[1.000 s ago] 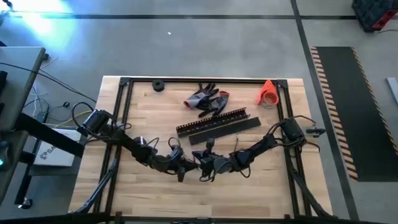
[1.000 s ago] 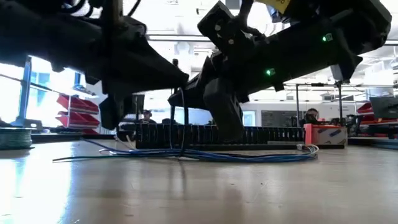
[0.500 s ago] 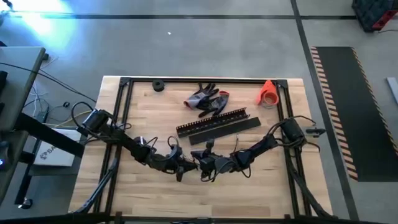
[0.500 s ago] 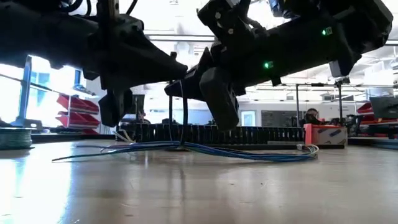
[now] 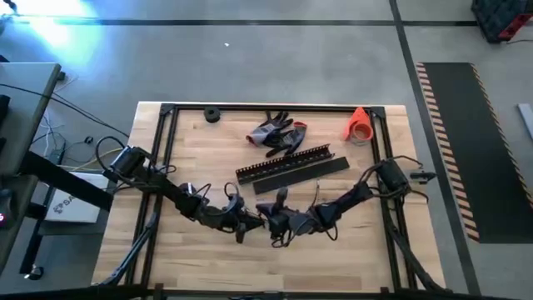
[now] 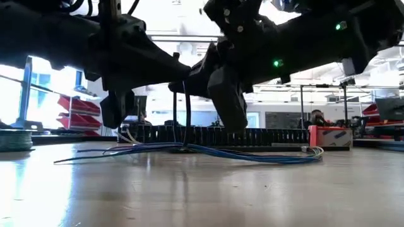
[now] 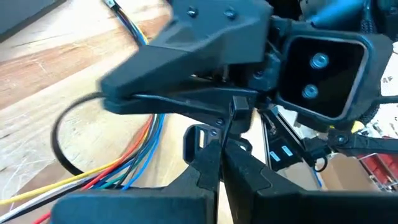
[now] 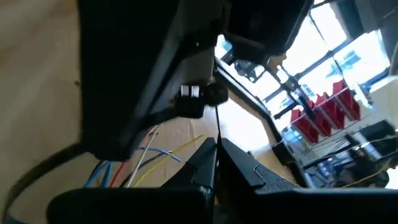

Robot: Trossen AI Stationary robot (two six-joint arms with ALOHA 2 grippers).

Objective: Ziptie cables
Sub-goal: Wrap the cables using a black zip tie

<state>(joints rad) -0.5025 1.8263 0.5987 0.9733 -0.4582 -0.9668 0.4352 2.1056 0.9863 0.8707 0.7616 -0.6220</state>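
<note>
Both arms meet mid-table, just in front of the black slotted strips. Left gripper and right gripper are tip to tip, nearly touching.

Left jaws: pressed together, pinching a thin black zip tie that loops out to one side over the wood in the left wrist view. Right jaws: also pressed together, a thin dark strand running up from between the tips in the right wrist view; can't tell what it is.

Cables: lifted slightly off the table directly under the two grippers, fanning out sideways in front of the strips. Low view shows them bluish; left wrist view shows blue, red, yellow and white strands side by side. A thin dark strand hangs from the grippers down to the bundle.

Further back: work gloves, an orange cone, a small black roll.
</note>
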